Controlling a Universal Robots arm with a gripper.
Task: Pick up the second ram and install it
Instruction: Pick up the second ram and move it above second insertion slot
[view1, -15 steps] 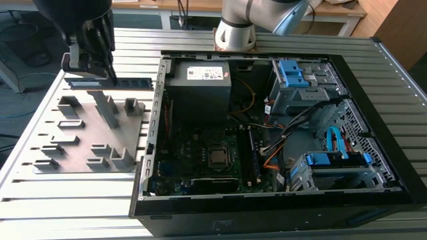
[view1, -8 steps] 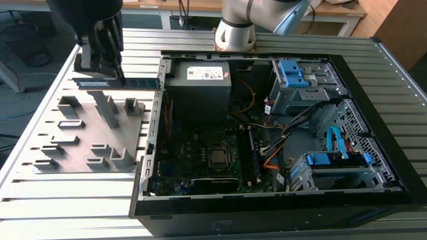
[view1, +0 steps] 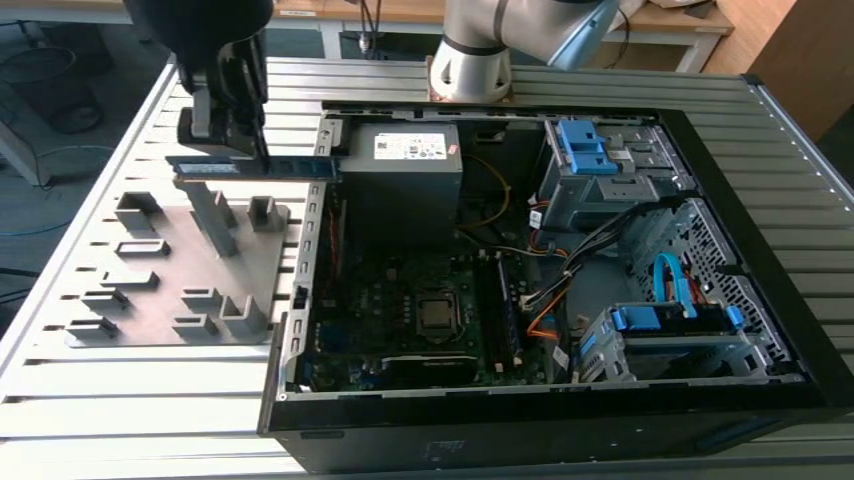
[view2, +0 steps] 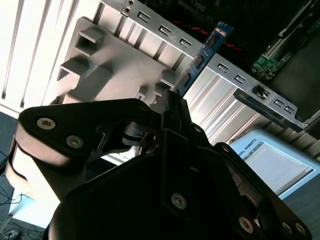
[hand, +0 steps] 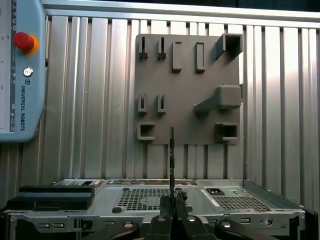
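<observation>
The big metal table (view1: 80, 400) holds an open computer case (view1: 534, 415). Beside the case lies a grey plate (view1: 154, 300) with blocks on it. The gripper (view1: 224, 148) hangs above this plate, its fingers squeezing the second ram (view1: 287, 168). The second ram is held level in the air, near the case's edge.

A ribbed table (view1: 134, 410) of pale, satin-finish metal carries a matt grey plastic fixture (view1: 187, 290) and a case (view1: 534, 430) of smooth black-painted sheet metal (bare dull-grey metal inside, with glossy blue plastic latches (view1: 587, 150)). The matt black gripper (view1: 247, 155) holds the ram (view1: 254, 168), a smooth blue board.
</observation>
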